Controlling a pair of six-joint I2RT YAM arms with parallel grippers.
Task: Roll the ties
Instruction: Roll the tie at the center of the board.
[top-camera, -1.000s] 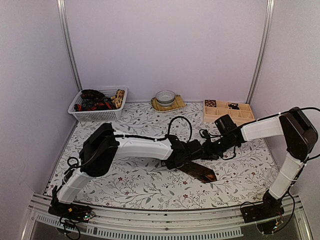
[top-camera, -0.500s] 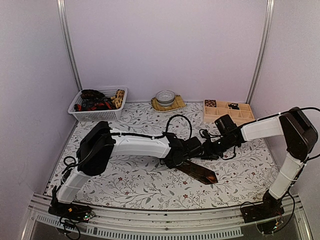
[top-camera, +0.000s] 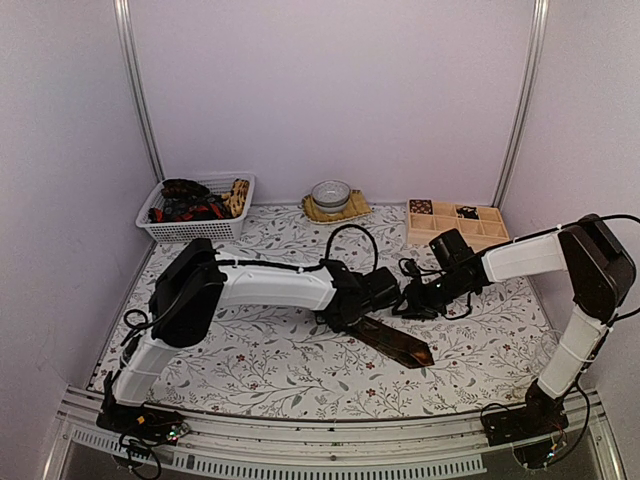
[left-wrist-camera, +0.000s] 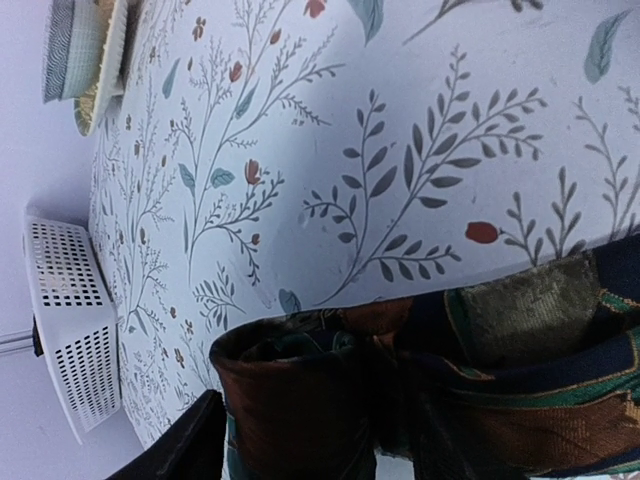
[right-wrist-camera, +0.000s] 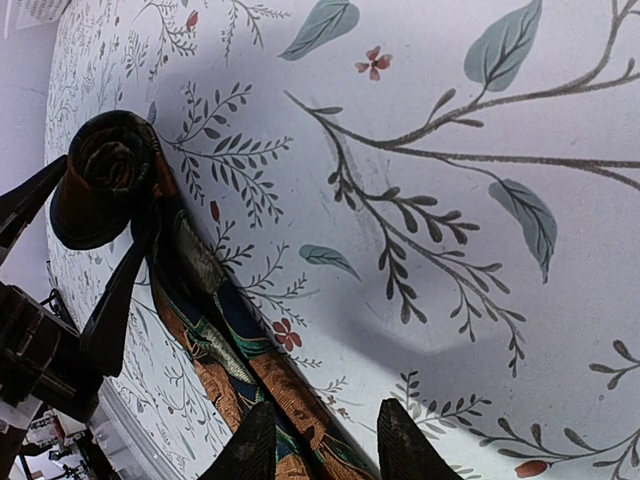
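A brown, green and navy patterned tie (top-camera: 402, 344) lies on the floral tablecloth at centre, its pointed tip toward the near right. Its far end is wound into a roll (right-wrist-camera: 102, 172). My left gripper (top-camera: 352, 313) is shut on that roll, with a black finger on each side of it in the right wrist view. The roll is at the bottom of the left wrist view (left-wrist-camera: 300, 395), where only one finger (left-wrist-camera: 182, 448) shows. My right gripper (right-wrist-camera: 325, 445) is open and empty, low over the cloth, its left fingertip above the flat part of the tie (right-wrist-camera: 215, 345). It sits just right of the left gripper in the top view (top-camera: 408, 303).
A white basket (top-camera: 196, 228) holding more ties stands at the back left. A bowl on a yellow mat (top-camera: 331, 195) is at the back centre. A wooden compartment box (top-camera: 455, 222) is at the back right. Black cables loop above the left wrist.
My left arm has drawn slightly back and left with the roll in its grip. The right arm has barely moved.
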